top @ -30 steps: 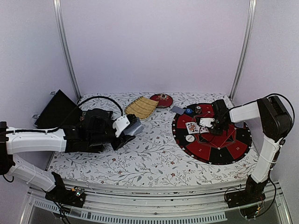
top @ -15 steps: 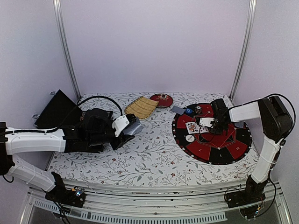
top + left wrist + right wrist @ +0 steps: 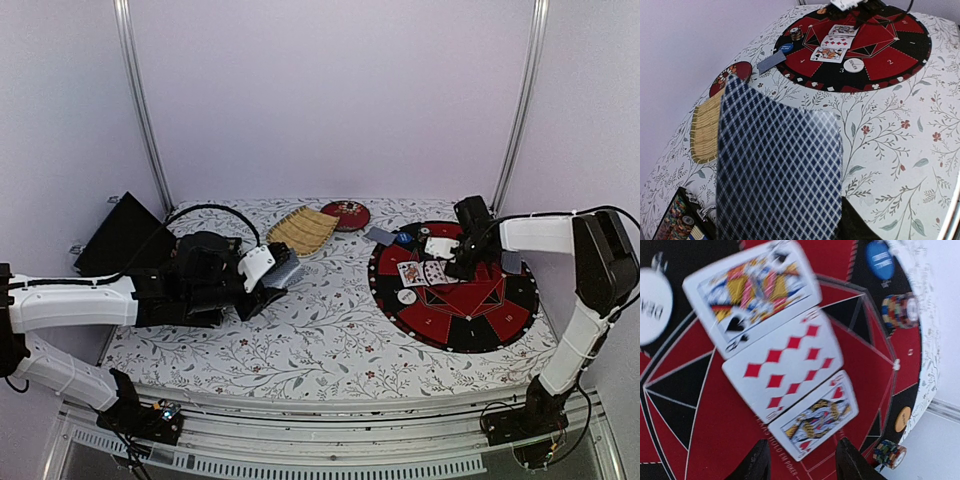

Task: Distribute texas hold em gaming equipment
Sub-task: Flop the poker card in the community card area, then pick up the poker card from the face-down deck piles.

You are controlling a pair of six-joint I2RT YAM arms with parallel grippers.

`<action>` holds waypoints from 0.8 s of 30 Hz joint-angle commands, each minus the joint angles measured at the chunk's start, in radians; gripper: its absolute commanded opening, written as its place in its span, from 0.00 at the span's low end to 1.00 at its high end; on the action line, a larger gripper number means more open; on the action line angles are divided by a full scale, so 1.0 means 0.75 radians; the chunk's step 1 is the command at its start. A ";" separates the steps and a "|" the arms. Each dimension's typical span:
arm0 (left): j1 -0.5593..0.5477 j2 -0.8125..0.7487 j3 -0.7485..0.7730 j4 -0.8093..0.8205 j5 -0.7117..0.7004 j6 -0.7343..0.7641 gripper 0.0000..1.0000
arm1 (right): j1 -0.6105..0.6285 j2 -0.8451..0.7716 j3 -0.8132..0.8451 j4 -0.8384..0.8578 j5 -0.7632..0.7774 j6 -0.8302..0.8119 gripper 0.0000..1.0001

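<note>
Left gripper [image 3: 281, 276] pinches the deck [image 3: 780, 170]. Right gripper [image 3: 802, 466] hangs spread and holds nothing, three face-up cards [image 3: 785, 362] just ahead of its fingertips, chips [image 3: 897, 310] to its right.

card deck [image 3: 780, 170]: smooth coated paper, slight sheen | face-up cards [image 3: 785, 365]: glossy | tray [image 3: 300, 231], far: woven, rough strips | dish [image 3: 347, 214]: glossy red lacquer | round mat [image 3: 470, 330], right: matt, cloth-like | table cover [image 3: 320, 345]: matt printed cloth
</note>
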 commanded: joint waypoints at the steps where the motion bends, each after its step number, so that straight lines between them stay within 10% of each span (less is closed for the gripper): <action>1: 0.008 -0.014 -0.001 -0.004 0.008 -0.004 0.45 | -0.076 -0.097 0.199 -0.014 -0.153 0.290 0.47; 6: 0.008 -0.007 0.004 -0.004 0.011 -0.003 0.45 | -0.103 -0.250 0.289 0.084 -0.341 0.608 0.55; 13: 0.004 0.032 0.037 -0.003 0.027 -0.006 0.45 | 0.005 -0.500 0.045 0.731 -1.227 1.173 0.74; 24: -0.001 0.042 0.056 0.011 0.036 -0.011 0.45 | 0.531 -0.060 0.256 0.801 -1.191 1.331 0.77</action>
